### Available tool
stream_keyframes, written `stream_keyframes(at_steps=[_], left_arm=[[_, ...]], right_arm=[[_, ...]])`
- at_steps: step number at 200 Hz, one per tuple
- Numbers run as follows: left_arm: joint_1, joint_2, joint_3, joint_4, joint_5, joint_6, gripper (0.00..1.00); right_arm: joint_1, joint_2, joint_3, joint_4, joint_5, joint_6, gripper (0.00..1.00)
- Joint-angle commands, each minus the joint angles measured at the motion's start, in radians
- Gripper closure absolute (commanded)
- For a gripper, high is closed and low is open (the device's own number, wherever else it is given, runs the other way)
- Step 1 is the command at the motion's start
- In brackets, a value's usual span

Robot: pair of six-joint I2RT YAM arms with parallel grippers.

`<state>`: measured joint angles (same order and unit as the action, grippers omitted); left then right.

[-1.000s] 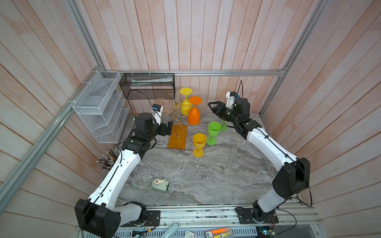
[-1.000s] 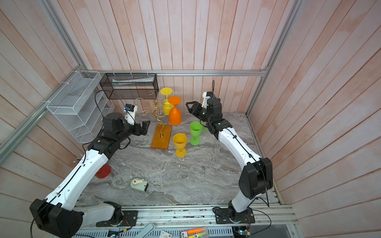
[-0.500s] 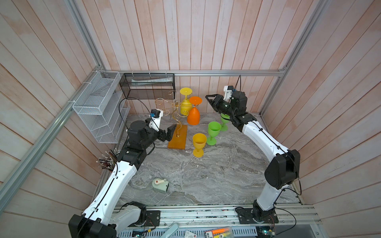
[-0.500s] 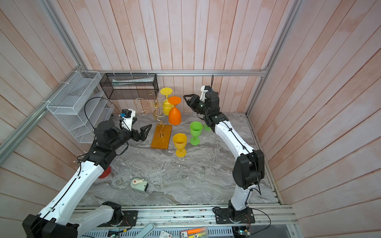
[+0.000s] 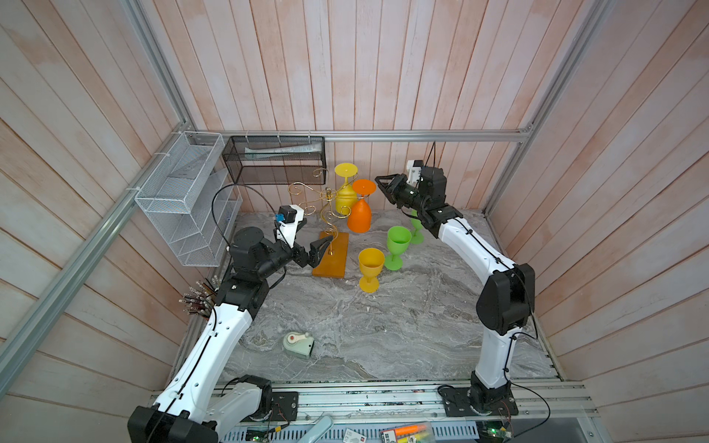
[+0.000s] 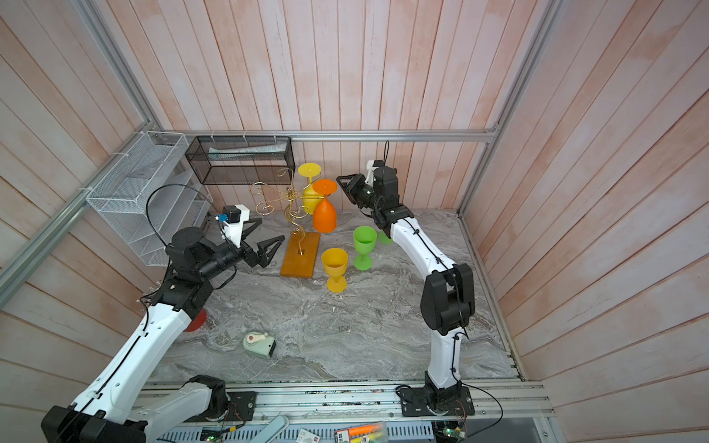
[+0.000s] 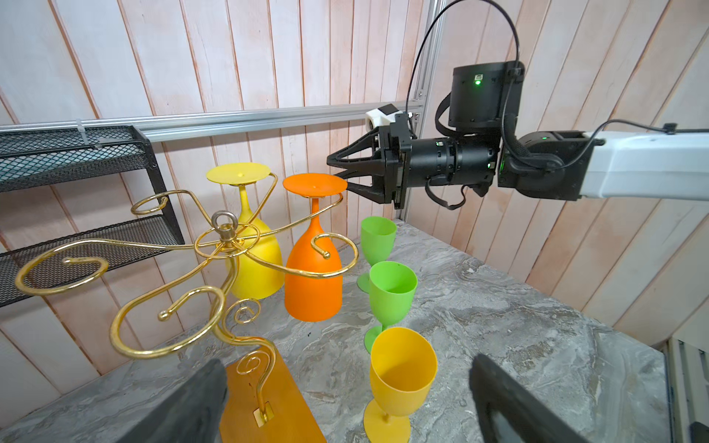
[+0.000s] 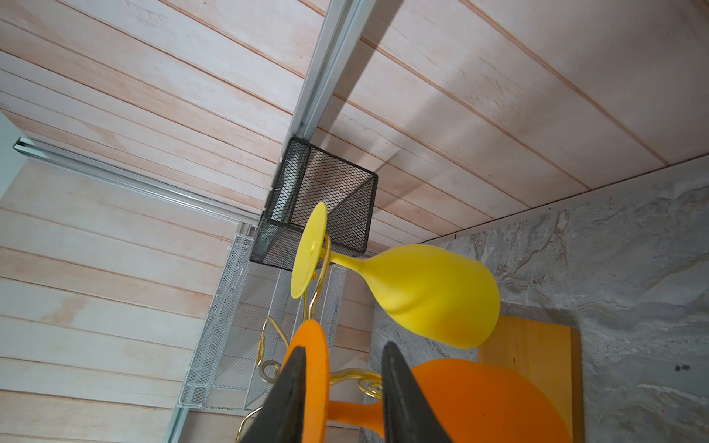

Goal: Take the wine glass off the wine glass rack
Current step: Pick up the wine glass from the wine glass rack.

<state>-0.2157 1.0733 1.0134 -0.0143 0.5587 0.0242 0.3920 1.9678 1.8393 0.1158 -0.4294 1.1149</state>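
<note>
The upside-down orange plastic wine glass (image 7: 313, 276) hangs by its foot on the gold wire wine glass rack (image 7: 226, 245). It is probably light, stiff and slick. The right gripper (image 7: 337, 172) fingers, partly open, straddle the thin foot's rim, the sensible hold, unclamped. The left gripper (image 6: 271, 230), beside the rack's base, gapes empty.

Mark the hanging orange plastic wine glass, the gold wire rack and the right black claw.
Orange plastic wine glass (image 7: 314, 284): left wrist view, bowl.
Gold wire rack (image 7: 225, 236): left wrist view, central hub.
Right black claw (image 7: 333, 168): left wrist view, between fingertips.
</note>
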Motion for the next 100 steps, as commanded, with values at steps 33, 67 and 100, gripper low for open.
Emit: stream_keyframes(at_steps=[33,67,100], left_arm=[[0.018,0.008,-0.021,0.046,0.055,-0.027,0.00],[0.022,0.008,-0.023,0.049,0.053,-0.032,0.01],[0.028,0.005,-0.023,0.051,0.054,-0.036,0.01]], right_arm=[[0.024,0.040,0.061,0.039,-0.041,0.029,0.77],[0.036,0.034,0.057,0.025,-0.042,0.025,0.81],[0.045,0.022,0.044,0.015,-0.037,0.019,0.89]])
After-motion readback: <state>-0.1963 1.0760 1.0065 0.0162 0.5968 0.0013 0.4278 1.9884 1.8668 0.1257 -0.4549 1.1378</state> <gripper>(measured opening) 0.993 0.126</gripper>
